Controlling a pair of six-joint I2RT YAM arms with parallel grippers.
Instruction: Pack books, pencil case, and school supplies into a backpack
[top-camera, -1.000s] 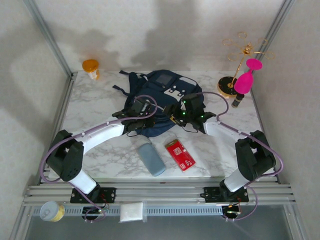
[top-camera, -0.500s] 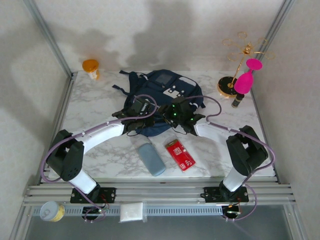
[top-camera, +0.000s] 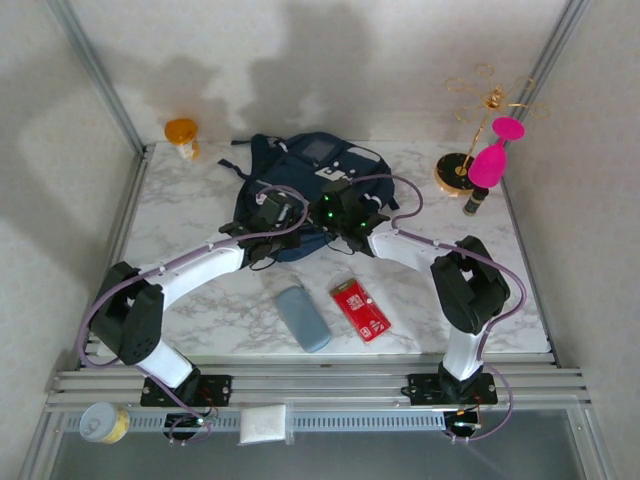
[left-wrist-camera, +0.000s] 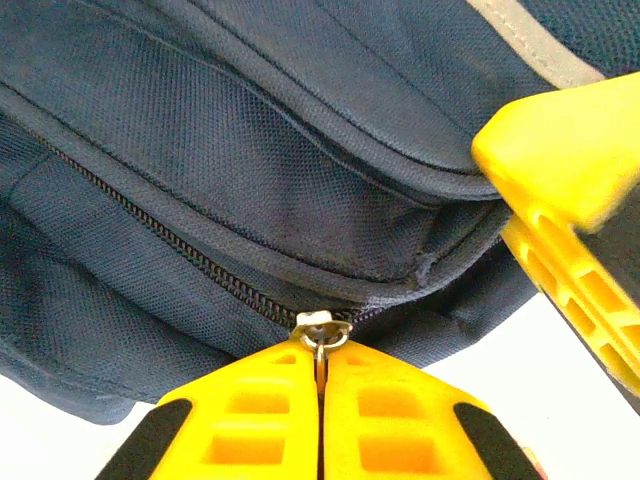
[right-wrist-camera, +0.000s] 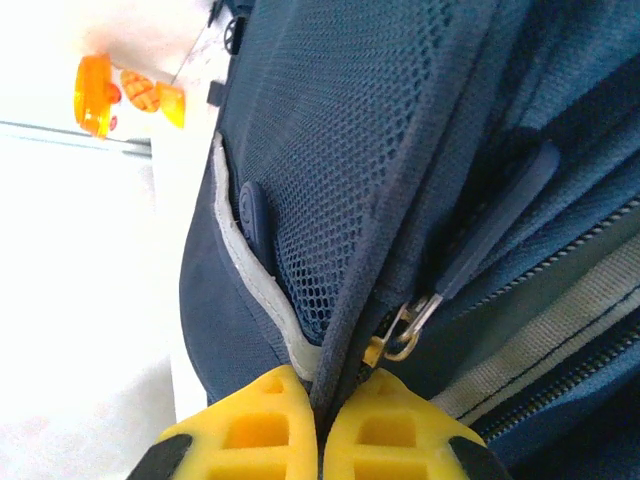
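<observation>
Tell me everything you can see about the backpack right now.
The backpack is navy woven fabric with white patches, a pale stripe, a mesh panel and dark straps. It lies at the back middle of the marble table. The left end effector is shut on its zipper pull; the right end effector pinches a fabric seam beside another zipper.

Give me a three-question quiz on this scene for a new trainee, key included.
1. True or false: the left hand is shut on a zipper pull of the backpack.
2. Fill in: in the top view, the pencil case lies on the table, to the ____ of the red packet.
3. What does the right hand pinch? A) the red packet B) a fabric edge of the backpack C) the pencil case
Key: 1 true; 2 left; 3 B.
</observation>
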